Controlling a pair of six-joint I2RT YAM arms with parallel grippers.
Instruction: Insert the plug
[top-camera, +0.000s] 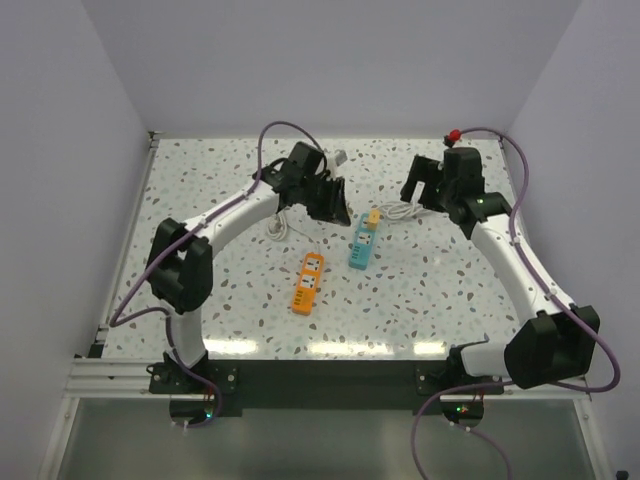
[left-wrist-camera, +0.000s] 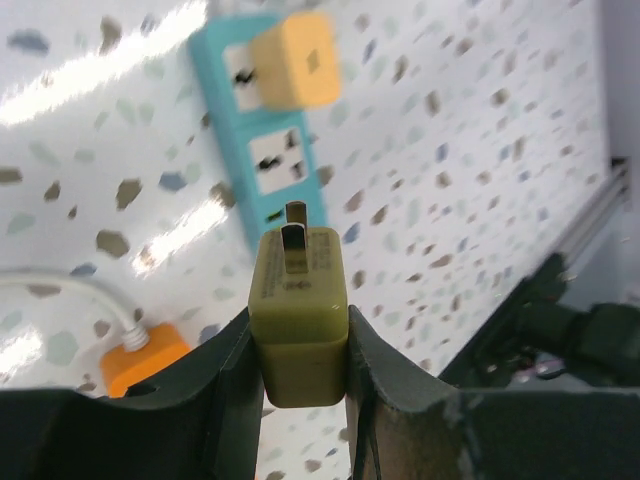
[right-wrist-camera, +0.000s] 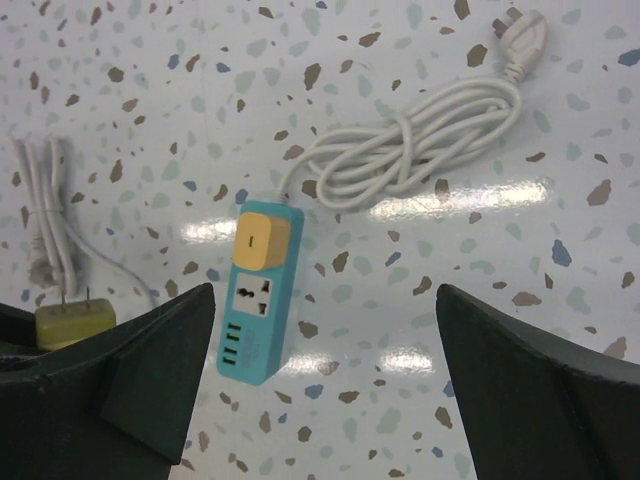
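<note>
My left gripper (top-camera: 337, 207) is shut on the plug (left-wrist-camera: 298, 310), an olive-yellow block held above the table with its metal prongs pointing away from the fingers. In the left wrist view the prongs overlap the near end of the teal power strip (left-wrist-camera: 262, 205). The strip (top-camera: 361, 245) lies mid-table; its far socket holds another yellow plug (left-wrist-camera: 297, 62) and its middle socket is free. The held plug also shows in the right wrist view (right-wrist-camera: 72, 322). My right gripper (top-camera: 420, 185) is open and empty, hovering to the right of the strip (right-wrist-camera: 255, 345).
An orange power strip (top-camera: 308, 282) lies in front of the teal one. A coiled white cable (right-wrist-camera: 410, 150) lies behind the teal strip. A second white cable (top-camera: 278, 228) lies under my left arm. White walls enclose the table.
</note>
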